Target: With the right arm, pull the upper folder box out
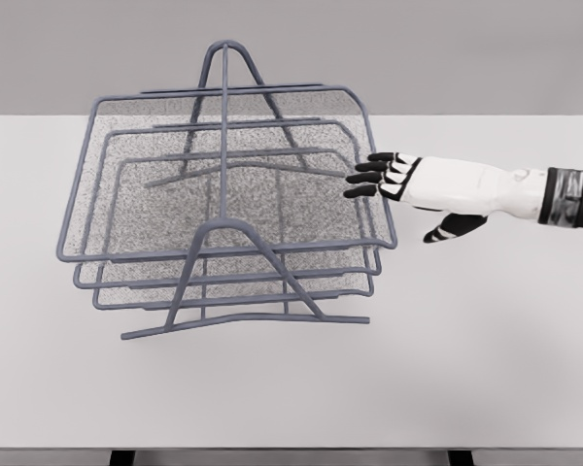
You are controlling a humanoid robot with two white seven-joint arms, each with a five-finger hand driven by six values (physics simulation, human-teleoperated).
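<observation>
Nearest the camera, the bare front strip of the flat white counter [291, 398] is running along the bottom of the frame, carrying nothing there. Further back, left of centre, a grey-blue wire rack with three stacked mesh trays [235, 316] is standing on the counter, its bent-wire end frames rising at front and back.

The task's thing, the uppermost grey mesh folder box [204, 175], is sitting at the top of the stack, occupying the centre-left of the frame. Its right rim is running from upper centre down toward the middle of the frame.

A white robot hand with black fingertips [394, 180] is reaching in from the right edge, so it is the right one. Its fingers [369, 167] are lying extended and loosely spread, thumb hanging below, holding nothing. The fingertips are lying at the upper box's right rim; whether they are touching the wire or hooked over it cannot be told.

Judgement: the box is lying directly left of the robot hand, so the fingers need to curl over that right rim, then draw rightward in the frame. No left arm is showing.
</observation>
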